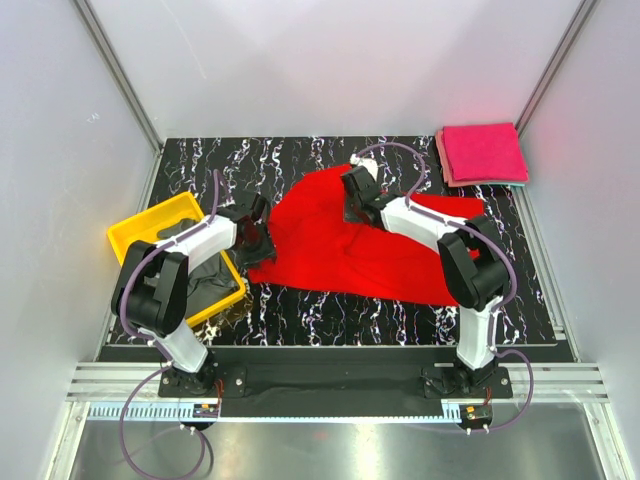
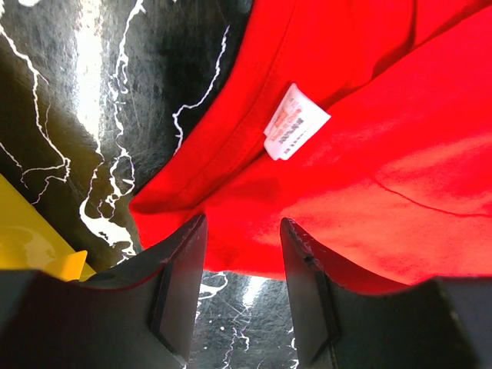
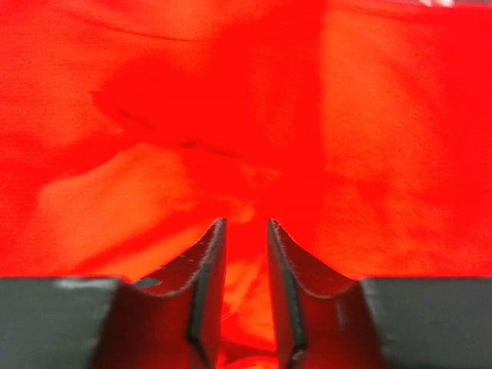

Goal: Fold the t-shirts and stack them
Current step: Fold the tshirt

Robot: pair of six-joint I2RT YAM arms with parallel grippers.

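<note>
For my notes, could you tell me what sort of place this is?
Probably a robot test cell: white walls on metal framing, a left arm and a right arm bolted by a black marbled table with a red shirt.

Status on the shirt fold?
Left gripper open at edge of red shirt. Right gripper open over its middle. Shirt unfolded. Yellow tray alongside, not blocking.

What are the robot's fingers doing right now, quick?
Left fingers: open, edge of the red t-shirt between them, not pinched.
Right fingers: a little open just over the red t-shirt, holding nothing.
</note>
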